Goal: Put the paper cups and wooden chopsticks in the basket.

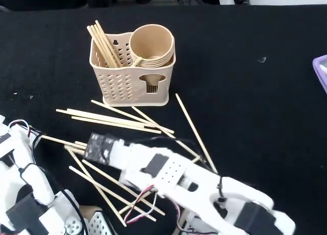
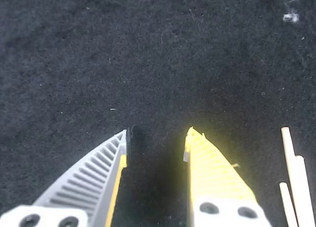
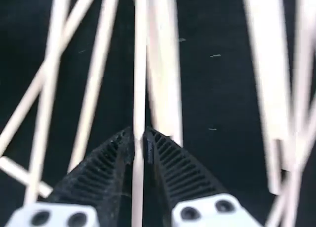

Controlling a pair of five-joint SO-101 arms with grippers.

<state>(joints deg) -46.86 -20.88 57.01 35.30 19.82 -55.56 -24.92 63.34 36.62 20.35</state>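
A beige perforated basket (image 1: 130,84) stands at the back of the black table, with stacked paper cups (image 1: 152,43) and a bundle of wooden chopsticks (image 1: 104,43) inside it. Several loose chopsticks (image 1: 117,120) lie scattered in front of the basket. My right gripper (image 3: 139,134) is low among them, shut on one chopstick (image 3: 139,64) that runs straight out between its black fingers. In the high view that gripper (image 1: 87,147) sits at the left end of the pile. My left gripper (image 2: 157,133) hangs open over bare cloth, with chopstick ends (image 2: 294,172) beside its yellow finger.
The left arm (image 1: 23,194) sits at the near left corner. The right arm's white body (image 1: 194,186) lies across the near chopsticks. A purple object (image 1: 321,71) shows at the right edge. Bare black cloth spreads right of the basket.
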